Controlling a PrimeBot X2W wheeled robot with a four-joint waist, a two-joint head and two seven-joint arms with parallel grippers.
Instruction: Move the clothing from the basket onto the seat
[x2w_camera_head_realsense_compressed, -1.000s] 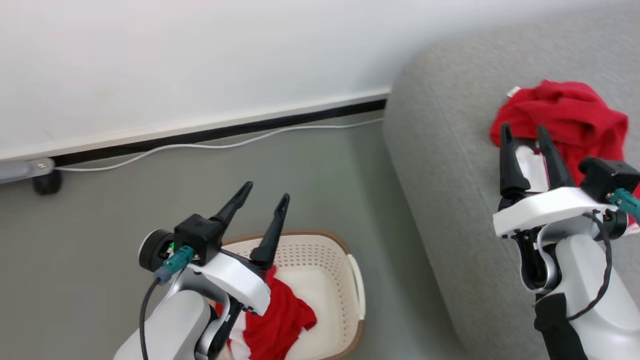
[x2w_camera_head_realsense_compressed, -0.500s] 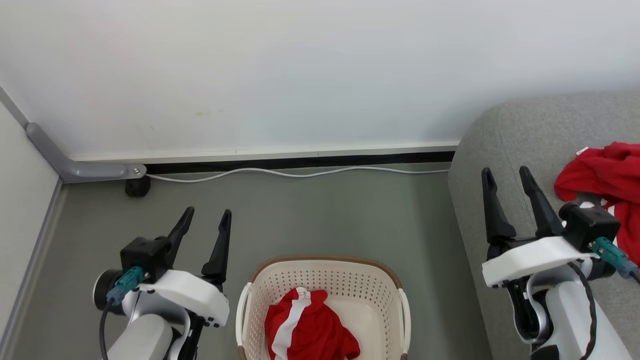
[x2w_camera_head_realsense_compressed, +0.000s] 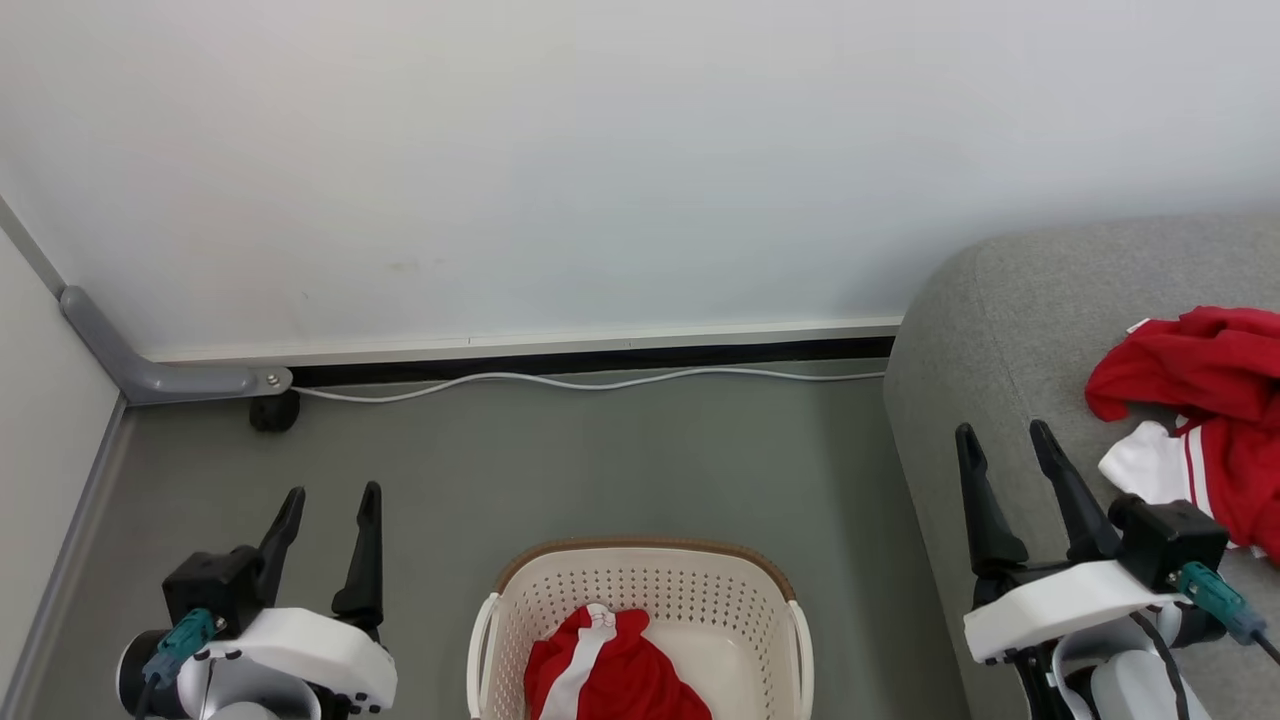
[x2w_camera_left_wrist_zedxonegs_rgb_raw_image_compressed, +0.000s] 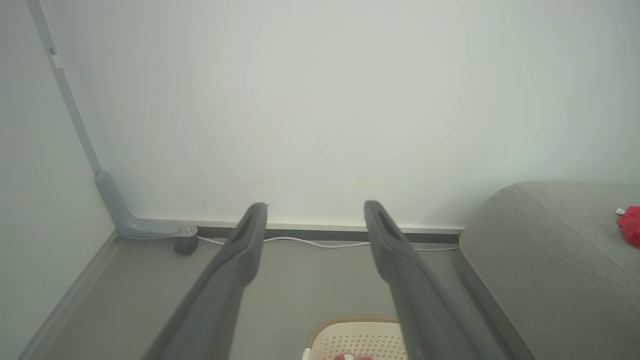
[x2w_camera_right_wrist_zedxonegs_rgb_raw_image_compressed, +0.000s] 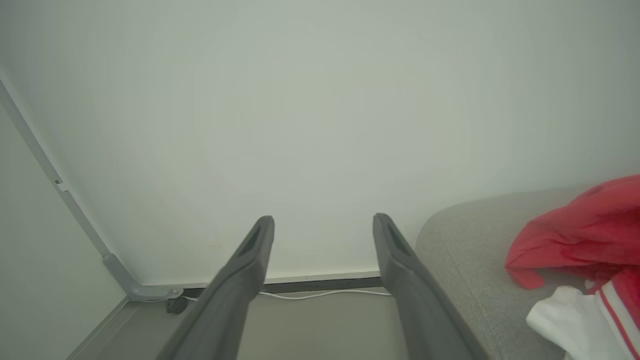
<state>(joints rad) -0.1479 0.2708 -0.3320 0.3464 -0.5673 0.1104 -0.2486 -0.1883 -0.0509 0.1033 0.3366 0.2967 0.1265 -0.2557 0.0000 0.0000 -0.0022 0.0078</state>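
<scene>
My left pincer (x2w_camera_head_realsense_compressed: 333, 492) hangs low over the floor (x2w_camera_head_realsense_compressed: 600, 460), fingers apart, nothing between them. My right pincer (x2w_camera_head_realsense_compressed: 1002, 430) is spread as well and empty, in the air, clear of the rounded end of the sofa (x2w_camera_head_realsense_compressed: 960, 320).

The floor is grey-green under a pale wall (x2w_camera_head_realsense_compressed: 600, 150). A white cable (x2w_camera_head_realsense_compressed: 600, 382) trails along the dark skirting, and a black caster (x2w_camera_head_realsense_compressed: 273, 412) sits in the left corner.

The head view gives me the basket (x2w_camera_head_realsense_compressed: 640, 548) on the floor between the pincers, nearer my body, with a red garment (x2w_camera_head_realsense_compressed: 640, 685) with a white stripe bunched inside. The left wrist view catches a sliver of its far rim below my fingers. The right wrist view brings the sofa garment (x2w_camera_head_realsense_compressed: 1200, 380) up large: red and white, lying on the sofa just right of my right pincer, not touching it.
</scene>
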